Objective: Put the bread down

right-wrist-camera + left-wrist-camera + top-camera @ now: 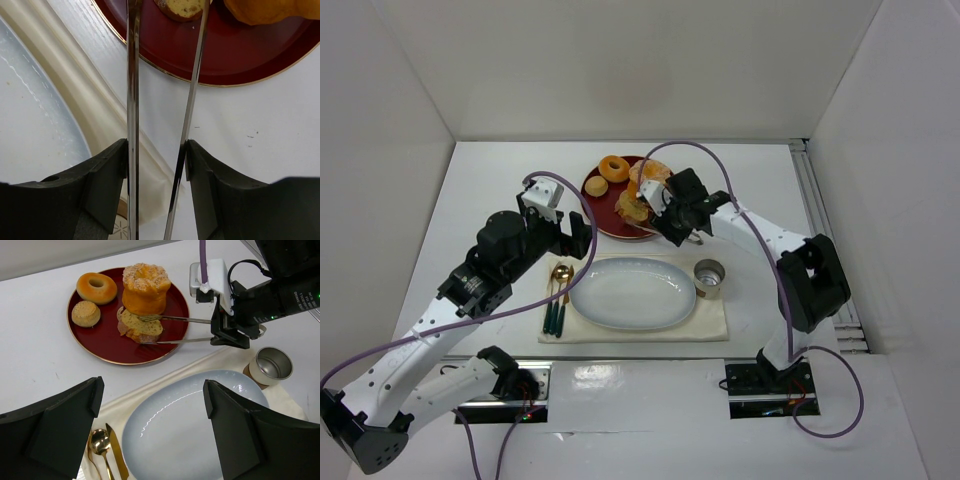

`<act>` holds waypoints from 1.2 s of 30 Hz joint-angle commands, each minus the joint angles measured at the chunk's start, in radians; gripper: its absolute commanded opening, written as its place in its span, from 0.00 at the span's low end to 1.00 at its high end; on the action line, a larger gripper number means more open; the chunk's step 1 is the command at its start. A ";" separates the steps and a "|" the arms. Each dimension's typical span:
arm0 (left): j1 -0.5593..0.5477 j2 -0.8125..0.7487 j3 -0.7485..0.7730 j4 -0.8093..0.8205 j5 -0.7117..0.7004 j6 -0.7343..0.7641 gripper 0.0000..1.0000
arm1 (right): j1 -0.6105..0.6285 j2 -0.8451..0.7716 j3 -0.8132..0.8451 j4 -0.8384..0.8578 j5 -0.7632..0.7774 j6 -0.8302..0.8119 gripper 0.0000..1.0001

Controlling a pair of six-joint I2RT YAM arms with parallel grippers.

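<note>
Bread: you are looking at a flat slice lying on the red plate, on the side nearest the white oval plate, touching the foot of the tall orange pastry.
Long axis: it appears to be running roughly along the tongs, so the blades are bracketing its shorter width.
Direction from fingers: the bread is lying straight ahead of the right gripper, out at the far tips of the tongs rather than between the fingers themselves.
Tong tips: one is lying along the slice's pastry side and the other along its open side. Both seem to be touching it; you cannot tell how firmly.
Right fingers: they are standing partly closed, pressing on the two blades and holding the tongs only.
Right arm pose: it is reaching forward and inward, wrist low and pointing across at the red plate.
Nearer arm: the right. The left gripper is hovering above the white oval plate, well apart from the bread, jaws spread wide and holding nothing.
Plate neighbours: a ring donut and a small round bun are sitting on the far side, apart from the slice.
Judgement: you are probably carrying the slice back toward the white oval plate next, so watch for it slipping.
</note>
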 commanded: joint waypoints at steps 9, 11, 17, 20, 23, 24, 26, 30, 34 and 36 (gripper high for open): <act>-0.005 -0.015 -0.002 0.061 -0.008 0.022 1.00 | 0.088 -0.040 0.053 0.051 0.160 -0.059 0.58; -0.005 -0.015 -0.002 0.061 -0.008 0.022 1.00 | 0.102 -0.049 0.041 0.062 0.186 -0.078 0.58; -0.005 -0.015 -0.002 0.061 -0.008 0.022 1.00 | 0.136 -0.069 0.019 0.080 0.251 -0.088 0.58; -0.005 -0.015 -0.002 0.061 -0.008 0.022 1.00 | 0.145 -0.080 -0.001 0.103 0.278 -0.097 0.58; -0.005 -0.015 -0.002 0.061 -0.008 0.022 1.00 | 0.154 -0.098 -0.021 0.114 0.298 -0.097 0.58; -0.005 -0.015 -0.002 0.061 -0.008 0.022 1.00 | 0.154 -0.098 -0.021 0.114 0.298 -0.097 0.58; -0.005 -0.015 -0.002 0.061 -0.008 0.022 1.00 | 0.154 -0.110 -0.039 0.123 0.311 -0.097 0.58; -0.005 -0.015 -0.002 0.061 -0.008 0.022 1.00 | 0.154 -0.133 -0.061 0.132 0.321 -0.088 0.58; -0.005 -0.015 -0.002 0.061 -0.008 0.022 1.00 | 0.154 -0.153 -0.100 0.164 0.332 -0.079 0.58; -0.005 -0.015 -0.002 0.061 -0.008 0.022 1.00 | 0.154 -0.163 -0.113 0.174 0.341 -0.069 0.58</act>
